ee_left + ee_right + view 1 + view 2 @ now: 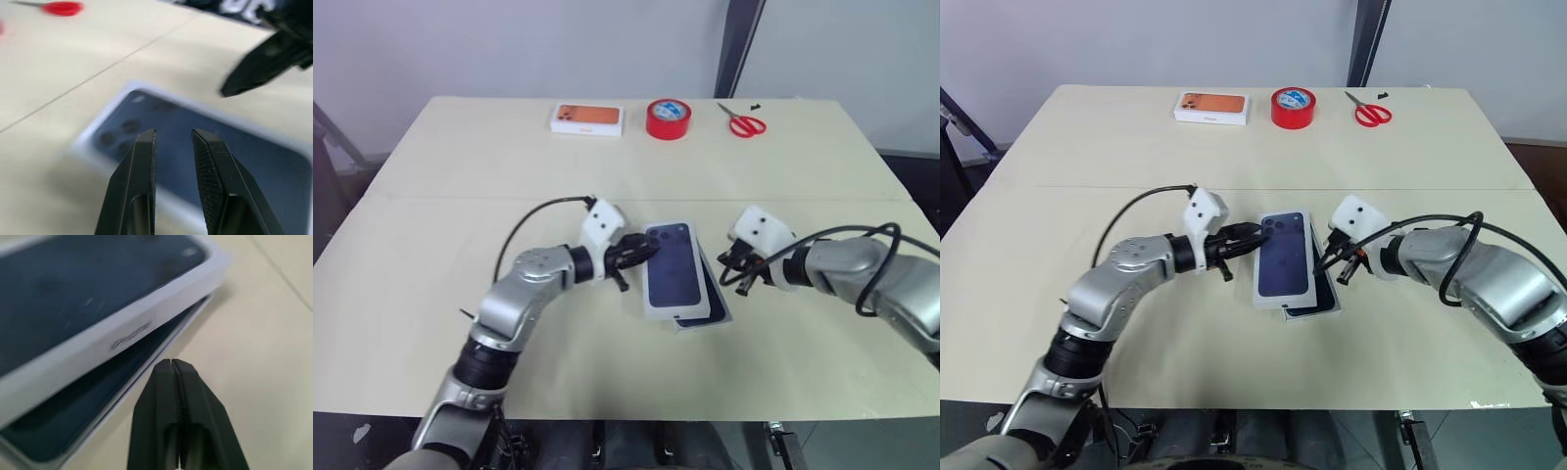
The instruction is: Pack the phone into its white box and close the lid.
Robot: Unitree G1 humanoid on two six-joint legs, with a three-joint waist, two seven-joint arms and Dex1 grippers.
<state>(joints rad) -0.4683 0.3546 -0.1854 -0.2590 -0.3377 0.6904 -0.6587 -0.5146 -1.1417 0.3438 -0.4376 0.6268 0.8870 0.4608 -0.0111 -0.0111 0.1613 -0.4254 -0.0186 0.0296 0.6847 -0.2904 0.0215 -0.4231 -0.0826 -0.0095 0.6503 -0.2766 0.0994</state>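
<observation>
Progress: the lid (1285, 257) sits skewed over the white box (1324, 299) mid-tabletop (1234, 352), not yet squared or pressed down; phone partly visible inside.
Left hand (1255, 236): fingers slightly apart, empty, at the lid's edge.
Right hand (1328, 266): fingers together, empty, just beside the box.
</observation>
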